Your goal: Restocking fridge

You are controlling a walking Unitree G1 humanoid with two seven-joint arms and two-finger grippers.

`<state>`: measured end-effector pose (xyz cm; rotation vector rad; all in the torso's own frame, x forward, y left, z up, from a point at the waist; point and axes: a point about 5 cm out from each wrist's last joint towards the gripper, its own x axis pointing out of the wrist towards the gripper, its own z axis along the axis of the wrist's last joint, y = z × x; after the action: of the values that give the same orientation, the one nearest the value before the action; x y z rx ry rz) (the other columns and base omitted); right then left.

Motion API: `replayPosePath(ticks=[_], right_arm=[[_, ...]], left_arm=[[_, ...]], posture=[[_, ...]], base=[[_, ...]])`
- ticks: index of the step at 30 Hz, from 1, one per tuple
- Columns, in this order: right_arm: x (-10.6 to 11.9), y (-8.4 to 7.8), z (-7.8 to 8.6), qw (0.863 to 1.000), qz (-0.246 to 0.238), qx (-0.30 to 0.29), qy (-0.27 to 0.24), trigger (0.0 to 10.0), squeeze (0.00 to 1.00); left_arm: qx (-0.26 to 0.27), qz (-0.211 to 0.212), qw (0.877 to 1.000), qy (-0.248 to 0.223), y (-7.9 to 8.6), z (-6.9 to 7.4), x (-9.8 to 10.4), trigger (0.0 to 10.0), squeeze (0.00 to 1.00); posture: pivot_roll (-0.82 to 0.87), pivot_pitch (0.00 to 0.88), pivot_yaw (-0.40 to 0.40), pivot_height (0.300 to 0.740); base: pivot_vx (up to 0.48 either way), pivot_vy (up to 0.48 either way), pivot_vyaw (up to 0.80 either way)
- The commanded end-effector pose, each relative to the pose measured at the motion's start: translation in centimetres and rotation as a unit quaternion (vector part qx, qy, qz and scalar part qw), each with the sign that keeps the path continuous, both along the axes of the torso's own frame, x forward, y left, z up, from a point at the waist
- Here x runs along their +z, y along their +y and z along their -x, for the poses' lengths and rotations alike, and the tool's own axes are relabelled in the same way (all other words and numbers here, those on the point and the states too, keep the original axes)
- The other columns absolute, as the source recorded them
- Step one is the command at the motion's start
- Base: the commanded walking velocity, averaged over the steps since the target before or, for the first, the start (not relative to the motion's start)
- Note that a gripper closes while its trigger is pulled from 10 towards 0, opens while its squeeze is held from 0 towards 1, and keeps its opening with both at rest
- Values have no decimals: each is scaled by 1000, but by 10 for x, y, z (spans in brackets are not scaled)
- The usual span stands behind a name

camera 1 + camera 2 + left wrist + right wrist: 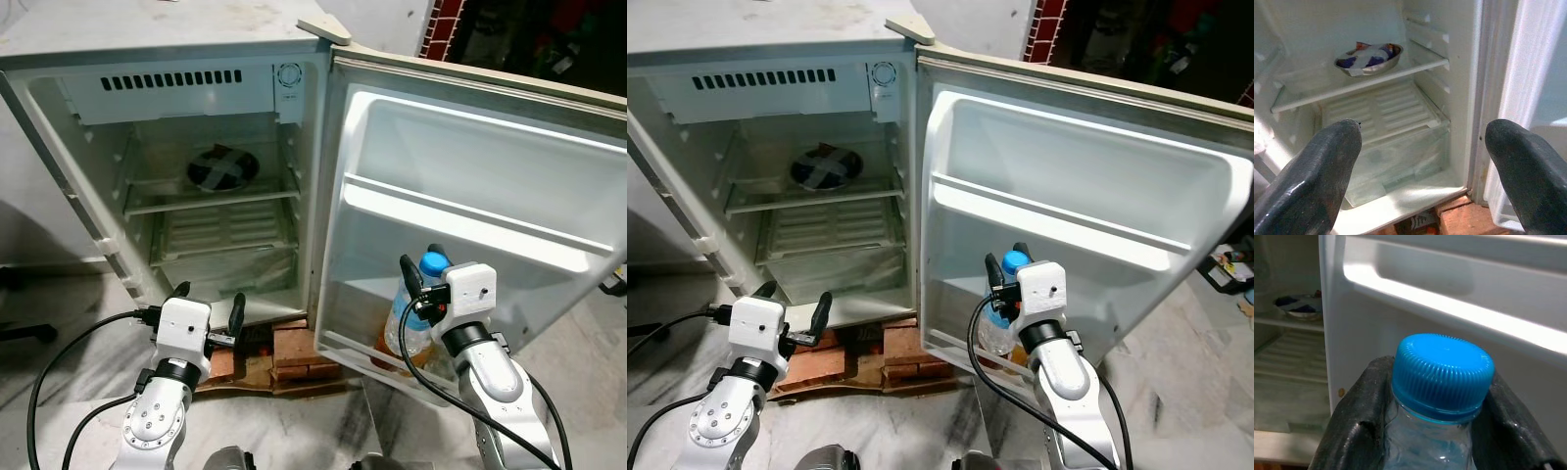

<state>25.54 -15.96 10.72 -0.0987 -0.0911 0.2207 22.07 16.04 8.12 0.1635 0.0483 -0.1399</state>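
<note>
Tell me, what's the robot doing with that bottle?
The robot is filling a small fridge whose door hangs wide open. Its right hand grips a bottle with a blue cap just under the neck, at the door's bottom shelf. Its left hand waits open, low in front of the fridge. A bowl sits inside.

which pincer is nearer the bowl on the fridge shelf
Left. The left pincer is open in front of the fridge compartment, below the shelf holding the bowl. The right pincer is over at the door, shut on a bottle.
</note>
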Motion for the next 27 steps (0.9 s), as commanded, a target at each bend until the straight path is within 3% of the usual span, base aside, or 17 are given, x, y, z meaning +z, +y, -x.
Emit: replayPosePath(ticks=[1, 11, 27], right_arm=[[1, 1, 0, 1000, 1, 4, -3, 10000, 0], [0, 3, -1, 1000, 0, 8, -2, 10000, 0], [-3, 6, -4, 1000, -3, 13, 1, 10000, 0]], left_arm=[[-3, -4, 1000, 3, -1, 1, -1, 10000, 0], [-5, -6, 1000, 5, -2, 1, -1, 10000, 0], [20, 10, 1000, 15, 4, 2, -4, 10000, 0]], posture=[[19, 102, -29, 667], [19, 104, -28, 607], [27, 94, -28, 607]], base=[[0, 0, 0], [0, 0, 0], [0, 0, 0]])
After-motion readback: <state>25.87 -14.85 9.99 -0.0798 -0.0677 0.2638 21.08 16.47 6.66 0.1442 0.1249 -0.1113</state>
